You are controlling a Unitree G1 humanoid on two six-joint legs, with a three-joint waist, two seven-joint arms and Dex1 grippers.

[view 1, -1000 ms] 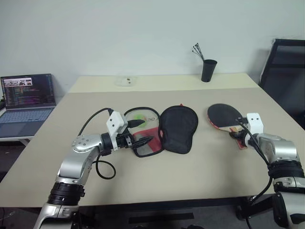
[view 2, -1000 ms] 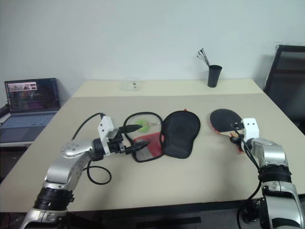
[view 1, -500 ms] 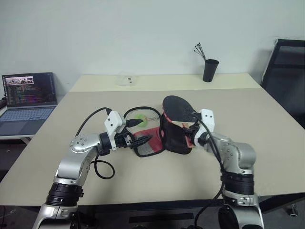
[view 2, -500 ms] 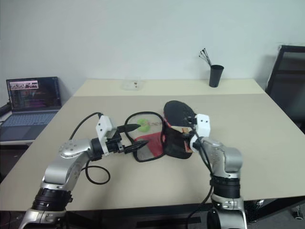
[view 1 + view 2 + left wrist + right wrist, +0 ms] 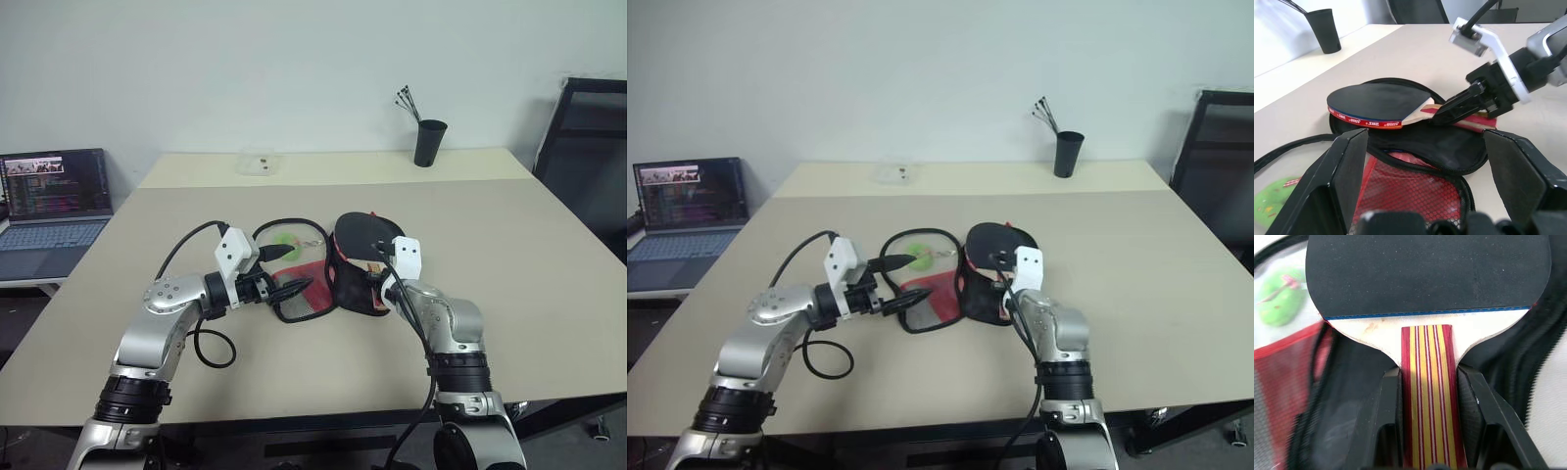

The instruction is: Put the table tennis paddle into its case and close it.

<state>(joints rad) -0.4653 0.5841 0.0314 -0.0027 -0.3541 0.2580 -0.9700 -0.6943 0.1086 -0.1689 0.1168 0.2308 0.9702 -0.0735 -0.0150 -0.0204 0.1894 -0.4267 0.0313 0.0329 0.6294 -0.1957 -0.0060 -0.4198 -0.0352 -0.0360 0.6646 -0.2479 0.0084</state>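
Laptop [image 5: 54,201] open on a side desk at far left, off the table [image 5: 549,284]. Left gripper [image 5: 294,270] level over the near-left part of the case [image 5: 304,294], fingers wide apart side by side, both above the open flap, not clearly pinching it. Case lies unzipped mid-table, the mesh and red half on the left with a green tag [image 5: 287,240] at its far end, the black half on the right. Right gripper [image 5: 1425,396] clamped on the paddle's [image 5: 1376,105] striped wood handle, a finger on each side; the black blade hangs just over the black half of the case, tilted, not yet inside. Small clear dish [image 5: 260,164] far centre, black cup [image 5: 428,143] with sticks far right, dark chair [image 5: 588,147] at the right edge.
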